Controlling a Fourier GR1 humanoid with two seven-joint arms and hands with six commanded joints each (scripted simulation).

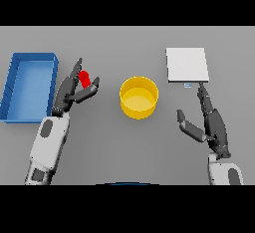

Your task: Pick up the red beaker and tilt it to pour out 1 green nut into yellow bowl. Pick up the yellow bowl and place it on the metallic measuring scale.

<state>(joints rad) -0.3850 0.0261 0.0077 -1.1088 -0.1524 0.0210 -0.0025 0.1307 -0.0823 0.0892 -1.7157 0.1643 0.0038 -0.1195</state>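
The red beaker (84,78) shows as a small red shape between the fingers and thumb of my left hand (71,90), left of centre. Fingers lie on its left side and the thumb on its right; most of it is hidden, and I cannot tell whether they press it. The yellow bowl (139,97) stands at the middle of the table, to the right of the beaker. Its inside looks plain yellow. The metallic measuring scale (187,64) lies flat at the back right. My right hand (211,125) rests open, fingers pointing toward the scale's near edge.
A blue tray (15,85) sits at the far left, just beside my left arm. Grey table surface (129,147) stretches between both arms in front of the bowl.
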